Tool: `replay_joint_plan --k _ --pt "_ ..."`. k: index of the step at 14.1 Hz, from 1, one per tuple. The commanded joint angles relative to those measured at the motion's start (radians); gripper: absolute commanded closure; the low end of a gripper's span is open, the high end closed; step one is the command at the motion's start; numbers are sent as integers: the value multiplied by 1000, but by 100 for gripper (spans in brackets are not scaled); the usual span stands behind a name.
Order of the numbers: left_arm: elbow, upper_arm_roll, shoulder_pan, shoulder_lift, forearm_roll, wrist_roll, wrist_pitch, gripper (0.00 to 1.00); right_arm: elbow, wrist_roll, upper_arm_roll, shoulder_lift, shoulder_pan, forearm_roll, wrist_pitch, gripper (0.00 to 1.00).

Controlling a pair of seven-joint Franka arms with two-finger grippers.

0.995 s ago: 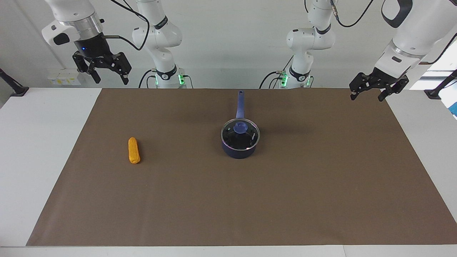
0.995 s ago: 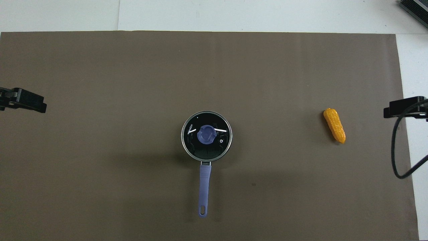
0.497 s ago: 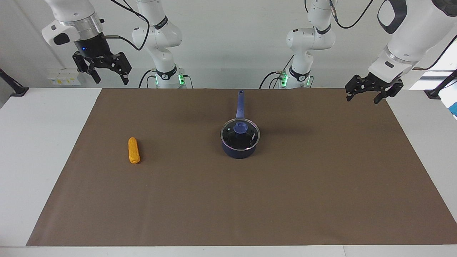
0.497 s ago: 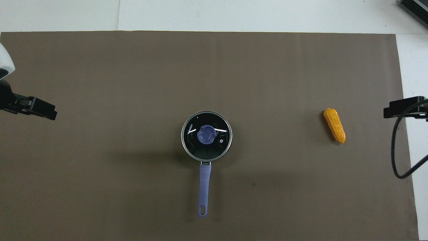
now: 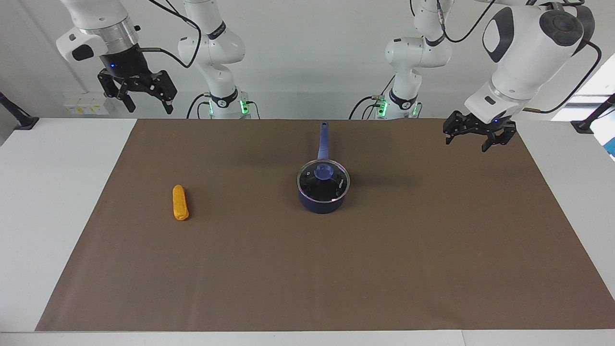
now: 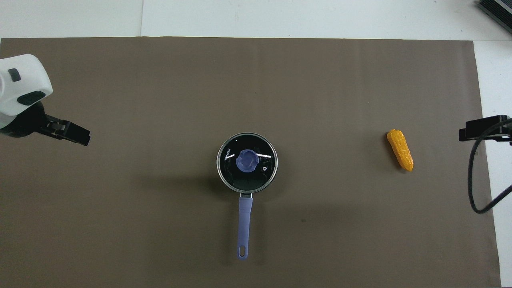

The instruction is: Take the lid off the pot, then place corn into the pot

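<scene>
Lid removal: approach phase, nothing grasped

Lid [image 5: 323, 179] seated on pot [image 5: 322, 202], mid-mat, blue knob [image 5: 323, 171] up. Pot handle [image 5: 323, 140] pointing at 12 o'clock in facing view, toward robots. Corn [image 5: 180, 203] lying flat on mat [image 5: 307, 269], at 9 o'clock from pot in facing view, well apart, toward right arm's end.

Left gripper [image 5: 473, 139] up in air over mat's edge at left arm's end, at 2 o'clock from pot in facing view, fingers spread wide, empty. Right gripper [image 5: 144, 100] parked high above right arm's end of table, fingers wide, empty, waiting.

Step in hand, judging by layout: reach for lid. Next: centre left gripper over knob, descend, close on knob, lift straight up. Meanwhile corn pickup, likely right arm.
</scene>
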Motion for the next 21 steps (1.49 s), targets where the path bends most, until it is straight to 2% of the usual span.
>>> replay_joint_plan --k 1,4,6,9,11,16,19,21 --pt "-35 11 -49 -14 4 -11 43 0 -21 -7 2 -22 -5 12 -7 0" --pt "-41 11 -104 0 -3 -81 69 0 -30 -13 13 -27 14 -5 -10 0" --pt "-41 11 -137 16 -19 -137 95 0 -90 -30 11 -31 6 -5 20 0" --pt "-44 11 -204 52 -26 -236 138 0 -206 -97 11 -11 1 -4 198 0" --pt "-44 11 -244 77 -32 -296 172 0 -243 -136 11 45 -3 -2 281 0" --pt "-40 11 -360 155 -34 -495 273 0 -253 -350 11 242 -35 -1 496 0" --pt "-28 11 -422 207 -34 -609 332 0 -311 -490 10 292 -54 -1 602 0" --pt "-11 11 -488 252 -34 -718 356 0 -363 -566 10 332 -67 -1 713 0"
